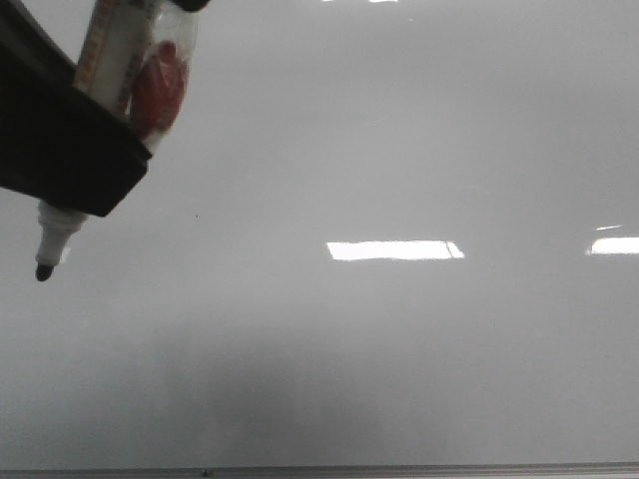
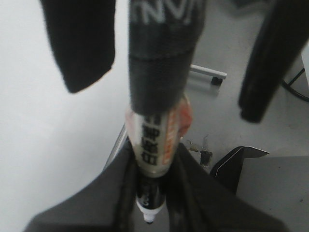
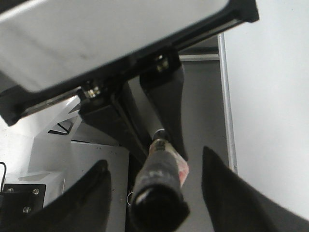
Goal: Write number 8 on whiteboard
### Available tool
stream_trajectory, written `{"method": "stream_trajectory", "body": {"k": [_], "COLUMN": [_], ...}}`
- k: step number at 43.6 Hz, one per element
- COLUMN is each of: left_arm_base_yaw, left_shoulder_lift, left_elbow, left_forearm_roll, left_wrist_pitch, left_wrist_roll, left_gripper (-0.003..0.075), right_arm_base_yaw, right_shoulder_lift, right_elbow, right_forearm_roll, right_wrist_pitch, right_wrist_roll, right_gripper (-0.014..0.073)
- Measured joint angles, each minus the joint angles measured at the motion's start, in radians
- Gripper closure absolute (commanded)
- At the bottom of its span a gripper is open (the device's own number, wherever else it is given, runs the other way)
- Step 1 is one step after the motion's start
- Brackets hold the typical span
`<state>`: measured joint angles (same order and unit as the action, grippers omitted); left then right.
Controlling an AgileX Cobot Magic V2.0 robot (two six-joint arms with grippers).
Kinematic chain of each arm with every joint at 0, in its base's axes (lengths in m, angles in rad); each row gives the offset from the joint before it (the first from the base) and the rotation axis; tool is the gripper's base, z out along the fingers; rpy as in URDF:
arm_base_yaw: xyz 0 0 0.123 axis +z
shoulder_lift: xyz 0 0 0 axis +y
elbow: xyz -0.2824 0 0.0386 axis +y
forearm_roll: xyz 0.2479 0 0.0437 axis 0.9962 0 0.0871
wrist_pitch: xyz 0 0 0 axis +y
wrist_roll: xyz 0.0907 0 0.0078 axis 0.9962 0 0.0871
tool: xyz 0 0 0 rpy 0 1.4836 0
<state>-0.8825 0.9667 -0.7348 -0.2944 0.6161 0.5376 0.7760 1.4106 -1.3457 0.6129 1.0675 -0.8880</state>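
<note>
The whiteboard (image 1: 399,150) fills the front view, glossy grey-white with bright light reflections. No number 8 shows on it. My left gripper (image 1: 95,150) is shut on a whiteboard marker (image 1: 125,60) at the upper left. The marker's bare black tip (image 1: 43,271) points down at the board; I cannot tell if it touches. In the left wrist view the jaws (image 2: 152,193) clamp the marker's barrel (image 2: 154,145). My right gripper (image 3: 155,159) is open, its fingers (image 3: 91,198) standing apart on both sides of the marker's black rear end (image 3: 159,203), not touching it.
A thin metal edge (image 1: 399,470) runs along the board's bottom. A tiny dark speck (image 1: 197,215) sits on the board. The right gripper's fingers (image 2: 82,48) hang over the marker in the left wrist view. The left arm's grey plate (image 3: 96,43) fills the right wrist view's top.
</note>
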Motion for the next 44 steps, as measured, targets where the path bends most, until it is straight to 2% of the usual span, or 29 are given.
{"method": "stream_trajectory", "body": {"k": [4, 7, 20, 31, 40, 43, 44], "left_arm_base_yaw": [0.0, 0.0, 0.0, 0.0, 0.0, 0.0, 0.0], "left_shoulder_lift": [0.0, 0.0, 0.0, 0.0, 0.0, 0.0, 0.0], "left_elbow": [0.0, 0.0, 0.0, 0.0, 0.0, 0.0, 0.0], "left_forearm_roll": [0.0, 0.0, 0.0, -0.015, -0.024, -0.024, -0.024], "left_wrist_pitch": [0.0, 0.0, -0.02, -0.017, -0.014, -0.014, -0.012], "left_wrist_roll": [0.0, 0.0, 0.0, -0.016, -0.016, -0.016, -0.016], "left_gripper": [0.0713, 0.0713, 0.0713, 0.0713, 0.0696, 0.0638, 0.0595], "right_arm_base_yaw": [0.0, 0.0, 0.0, 0.0, 0.0, 0.0, 0.0], "right_shoulder_lift": [0.014, 0.022, 0.045, 0.045, 0.045, 0.045, 0.045], "right_elbow": [-0.015, -0.022, -0.024, -0.026, -0.026, -0.026, -0.026], "right_forearm_roll": [0.0, 0.0, -0.002, -0.004, -0.009, -0.009, -0.009], "right_wrist_pitch": [0.002, 0.003, 0.015, 0.03, 0.048, 0.049, 0.049], "right_wrist_roll": [-0.005, -0.008, -0.009, -0.021, -0.022, -0.022, -0.022], "right_gripper": [0.0152, 0.0186, 0.0417, 0.0657, 0.0661, 0.0661, 0.0661]}}
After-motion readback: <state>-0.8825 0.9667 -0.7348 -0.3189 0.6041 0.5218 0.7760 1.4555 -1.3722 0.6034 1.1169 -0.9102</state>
